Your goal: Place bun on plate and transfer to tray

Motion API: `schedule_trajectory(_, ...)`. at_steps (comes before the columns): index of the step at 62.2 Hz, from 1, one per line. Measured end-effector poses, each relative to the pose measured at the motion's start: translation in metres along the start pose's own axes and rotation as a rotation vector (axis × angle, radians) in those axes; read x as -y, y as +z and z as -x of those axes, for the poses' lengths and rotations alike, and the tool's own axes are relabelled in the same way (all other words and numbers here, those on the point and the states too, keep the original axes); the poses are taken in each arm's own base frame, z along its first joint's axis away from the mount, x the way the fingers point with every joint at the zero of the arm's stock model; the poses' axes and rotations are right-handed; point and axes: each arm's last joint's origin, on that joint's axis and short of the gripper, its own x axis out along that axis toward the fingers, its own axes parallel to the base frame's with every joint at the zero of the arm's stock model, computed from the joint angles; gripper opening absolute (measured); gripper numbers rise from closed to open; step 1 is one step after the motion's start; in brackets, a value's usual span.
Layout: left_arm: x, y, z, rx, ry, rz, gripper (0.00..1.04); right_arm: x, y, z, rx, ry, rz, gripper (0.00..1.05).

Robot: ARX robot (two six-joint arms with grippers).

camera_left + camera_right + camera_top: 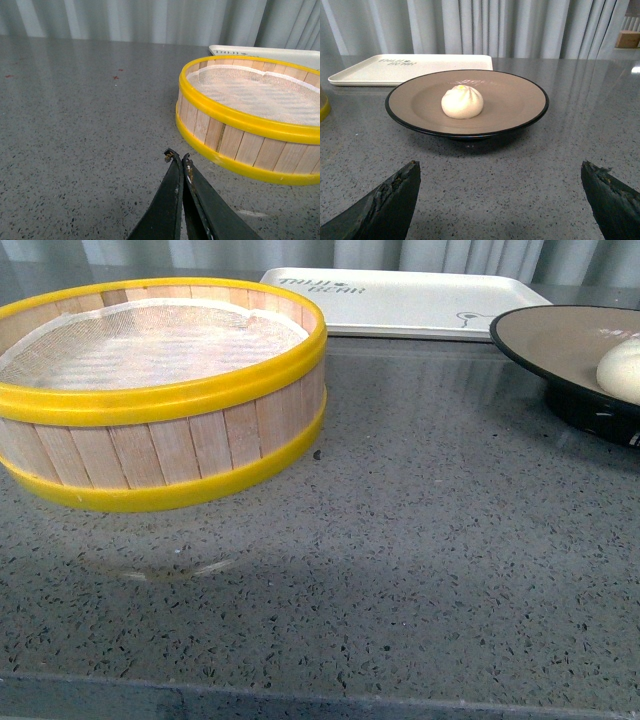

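Note:
The white bun (462, 101) sits in the middle of the tan, black-rimmed plate (515, 102) on the grey counter. In the front view the bun (622, 370) and the plate (545, 340) are cut off at the right edge. The white tray (400, 300) lies flat behind the plate, and shows in the right wrist view (410, 67) too. My right gripper (500, 172) is open and empty, a short way in front of the plate. My left gripper (178, 156) is shut on nothing, beside the steamer basket. Neither arm shows in the front view.
A wooden steamer basket with yellow rims (160, 390) stands at the left, lined with white cloth and empty; it also shows in the left wrist view (250, 115). Grey curtains hang behind the speckled counter (400, 540). The counter's front edge runs along the bottom of the front view.

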Motion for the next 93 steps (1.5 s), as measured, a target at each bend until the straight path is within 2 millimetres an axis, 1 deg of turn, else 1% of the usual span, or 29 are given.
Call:
schedule_trajectory(15, 0.000, 0.002, 0.004, 0.022, 0.000, 0.002, 0.04, 0.000, 0.000, 0.000, 0.000, 0.000, 0.000, 0.96)
schedule_trajectory(20, 0.000, -0.003, 0.012, -0.013, -0.001, 0.002, 0.04, 0.000, 0.000, 0.000, 0.000, 0.000, 0.000, 0.96)
schedule_trajectory(24, 0.000, -0.001, 0.015, 0.014, 0.000, 0.002, 0.04, 0.000, 0.000, 0.000, 0.000, 0.000, 0.000, 0.96)
schedule_trajectory(34, 0.000, -0.001, 0.016, 0.014, 0.000, 0.002, 0.04, 0.000, 0.000, 0.000, 0.000, 0.000, 0.000, 0.96)
schedule_trajectory(37, 0.000, -0.001, 0.016, 0.015, 0.000, 0.003, 0.09, 0.000, 0.000, 0.000, 0.000, 0.000, 0.000, 0.96)
schedule_trajectory(45, 0.000, -0.001, 0.016, 0.015, 0.000, 0.003, 0.30, 0.000, 0.000, 0.000, 0.000, 0.000, 0.000, 0.96)
schedule_trajectory(47, 0.000, -0.001, 0.016, 0.015, 0.000, 0.003, 0.34, 0.000, 0.000, 0.000, 0.000, 0.000, 0.000, 0.96)
schedule_trajectory(50, 0.000, -0.001, 0.016, 0.016, 0.000, 0.003, 0.43, 0.000, 0.000, 0.000, 0.000, 0.000, 0.000, 0.96)
schedule_trajectory(52, 0.000, -0.001, 0.016, 0.016, 0.000, 0.003, 0.46, 0.000, 0.000, 0.000, 0.000, 0.000, 0.000, 0.96)
schedule_trajectory(60, 0.000, -0.001, 0.016, 0.016, 0.000, 0.003, 0.75, 0.000, 0.000, 0.000, 0.000, 0.000, 0.000, 0.96)
schedule_trajectory(64, 0.000, -0.001, 0.016, 0.016, 0.000, 0.003, 0.86, 0.000, 0.000, 0.000, 0.000, 0.000, 0.000, 0.96)
schedule_trajectory(66, 0.000, -0.001, 0.016, 0.016, 0.000, 0.003, 0.89, 0.000, 0.000, 0.000, 0.000, 0.000, 0.000, 0.96)
schedule_trajectory(69, 0.000, -0.001, 0.016, 0.016, 0.000, 0.003, 0.98, 0.000, 0.003, -0.001, 0.040, -0.045, 0.059, 0.96)
schedule_trajectory(70, 0.000, -0.001, 0.016, 0.016, 0.000, 0.002, 1.00, 0.000, 0.009, -0.002, 0.083, -0.087, 0.131, 0.96)
schedule_trajectory(72, 0.000, -0.001, 0.016, 0.016, 0.000, 0.002, 0.99, 0.000, 0.017, -0.004, 0.152, -0.131, 0.232, 0.96)
schedule_trajectory(76, 0.000, -0.001, 0.016, 0.016, -0.001, 0.002, 0.98, 0.000, 0.030, -0.015, 0.228, -0.141, 0.442, 0.96)
schedule_trajectory(80, 0.000, -0.001, 0.016, 0.015, 0.000, 0.002, 0.98, 0.004, 0.042, -0.028, 0.255, -0.149, 0.515, 0.96)
schedule_trajectory(84, 0.000, -0.001, 0.016, 0.016, 0.000, 0.002, 0.98, 0.010, 0.054, -0.041, 0.270, -0.150, 0.519, 0.96)
schedule_trajectory(86, 0.000, -0.001, 0.016, 0.016, 0.000, 0.002, 0.98, 0.016, 0.061, -0.051, 0.252, -0.146, 0.501, 0.96)
schedule_trajectory(88, 0.000, -0.001, 0.016, 0.016, 0.000, 0.002, 0.98, 0.021, 0.064, -0.059, 0.228, -0.134, 0.470, 0.96)
schedule_trajectory(93, 0.000, -0.001, 0.016, 0.016, 0.000, 0.002, 0.98, 0.038, 0.070, -0.077, 0.134, -0.114, 0.317, 0.96)
